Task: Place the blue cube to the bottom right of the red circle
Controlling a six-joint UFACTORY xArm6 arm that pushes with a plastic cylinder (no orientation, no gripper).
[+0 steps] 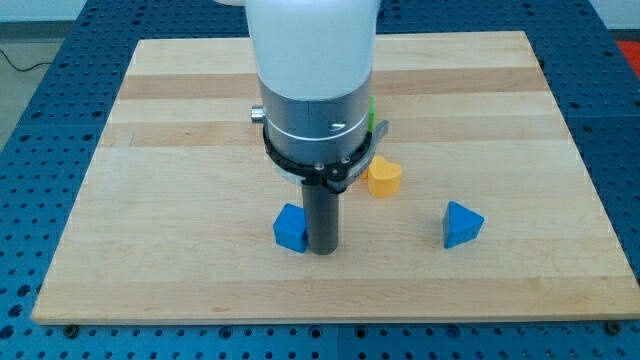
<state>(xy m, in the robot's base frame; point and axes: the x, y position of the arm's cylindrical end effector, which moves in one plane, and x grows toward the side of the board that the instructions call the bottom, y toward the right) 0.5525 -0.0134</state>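
Note:
A blue cube (290, 228) lies on the wooden board (160, 180) near the view's bottom, left of centre. My tip (322, 249) rests on the board just to the cube's right, touching or almost touching it. No red circle shows in the view; the arm's white and grey body (314, 90) hides the board's middle behind it.
A blue triangular block (461, 224) lies at the view's lower right. An orange block (383, 176) sits right of the rod. A sliver of green block (372, 112) shows at the arm's right edge. Blue perforated table surrounds the board.

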